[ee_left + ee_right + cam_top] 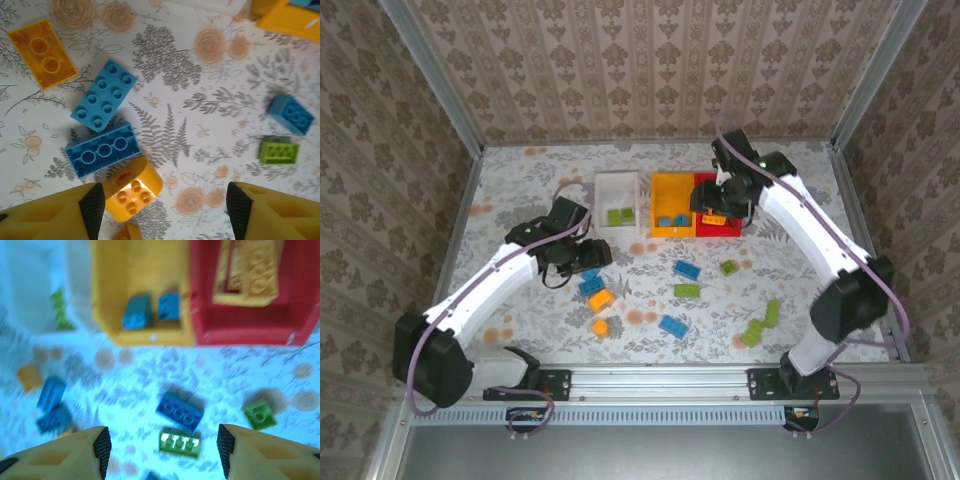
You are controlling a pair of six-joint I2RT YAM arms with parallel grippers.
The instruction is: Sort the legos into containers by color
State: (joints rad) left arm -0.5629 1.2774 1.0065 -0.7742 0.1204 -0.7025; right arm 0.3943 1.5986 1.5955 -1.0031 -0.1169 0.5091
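Three bins stand at the back: white [617,190], yellow-orange [672,234], red [730,228]. The white one holds two lime green bricks [620,216], the yellow-orange one two blue bricks [137,311] and the red one an orange brick [247,272]. My left gripper [162,207] is open and low over the table, with a small orange brick [132,190] just inside its left finger and two blue bricks [103,93] beyond it. My right gripper [163,447] is open and empty, hovering at the front of the red bin [240,325]; its view is blurred.
Loose bricks lie on the floral table: blue [686,270], green [687,291], green [729,267], blue [672,326], greens at the right [772,312], orange ones [601,298] by the left gripper [582,256]. Metal frame rails and papered walls enclose the table.
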